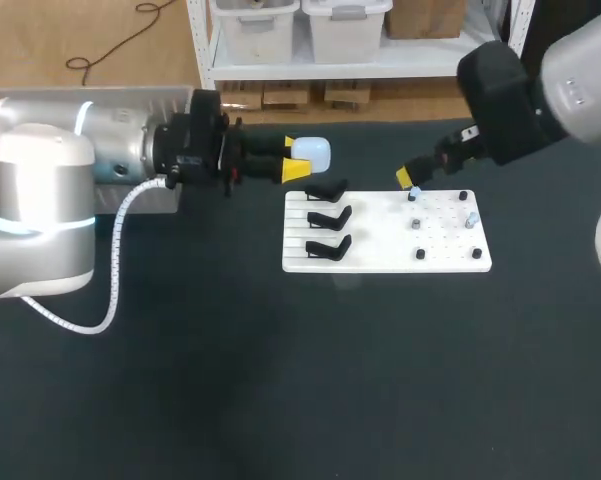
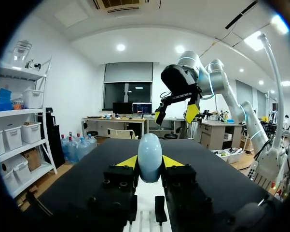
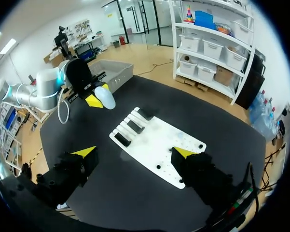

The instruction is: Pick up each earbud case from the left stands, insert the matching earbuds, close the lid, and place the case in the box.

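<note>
The left gripper (image 2: 150, 162) is clamped on the pale blue earbud case (image 2: 149, 153), held off the table just beyond the black stands (image 1: 328, 218) on the white board (image 1: 380, 248), while the right gripper (image 3: 135, 152) hovers over that board, fingers wide apart.

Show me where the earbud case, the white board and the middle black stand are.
earbud case (image 1: 313, 152), head view, middle of its pale shell.
white board (image 1: 380, 245), head view, bare patch near its centre.
middle stand (image 1: 330, 217), head view, its black body.
</note>
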### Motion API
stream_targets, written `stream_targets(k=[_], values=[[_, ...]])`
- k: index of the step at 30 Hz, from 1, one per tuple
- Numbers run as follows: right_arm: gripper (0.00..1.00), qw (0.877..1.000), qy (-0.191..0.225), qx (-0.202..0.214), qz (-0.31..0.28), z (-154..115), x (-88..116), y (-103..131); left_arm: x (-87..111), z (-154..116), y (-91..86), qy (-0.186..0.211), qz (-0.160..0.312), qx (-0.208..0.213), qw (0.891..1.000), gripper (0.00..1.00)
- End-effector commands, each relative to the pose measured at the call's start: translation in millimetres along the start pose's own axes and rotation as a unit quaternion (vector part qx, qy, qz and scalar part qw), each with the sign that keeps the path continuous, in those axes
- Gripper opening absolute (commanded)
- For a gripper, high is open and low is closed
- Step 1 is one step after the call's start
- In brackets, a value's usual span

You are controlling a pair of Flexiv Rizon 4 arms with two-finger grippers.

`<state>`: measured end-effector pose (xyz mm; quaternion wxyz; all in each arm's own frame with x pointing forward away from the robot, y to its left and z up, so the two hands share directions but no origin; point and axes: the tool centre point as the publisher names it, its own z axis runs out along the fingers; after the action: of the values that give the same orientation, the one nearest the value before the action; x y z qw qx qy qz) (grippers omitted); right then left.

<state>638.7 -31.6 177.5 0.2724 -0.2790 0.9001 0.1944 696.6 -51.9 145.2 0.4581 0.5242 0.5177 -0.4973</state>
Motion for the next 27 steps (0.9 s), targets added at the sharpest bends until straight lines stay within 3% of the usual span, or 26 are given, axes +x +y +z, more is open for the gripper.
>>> stream_targets(k=[1,14,27], values=[[1.00,1.000,0.001,-0.002,-0.003,6.5,-1.2,7.9,2.1,1.1,2.0,0.001,0.001,0.001,1.000,0.00],[1.00,0.999,0.013,-0.032,-0.033,31.4,-27.3,36.6,2.4,-0.1,0.6,0.003,0.011,-0.007,1.000,0.00],[1.00,0.998,0.033,-0.050,-0.024,63.7,-56.3,46.7,2.4,-0.1,0.6,0.003,0.011,-0.007,1.000,0.00]])
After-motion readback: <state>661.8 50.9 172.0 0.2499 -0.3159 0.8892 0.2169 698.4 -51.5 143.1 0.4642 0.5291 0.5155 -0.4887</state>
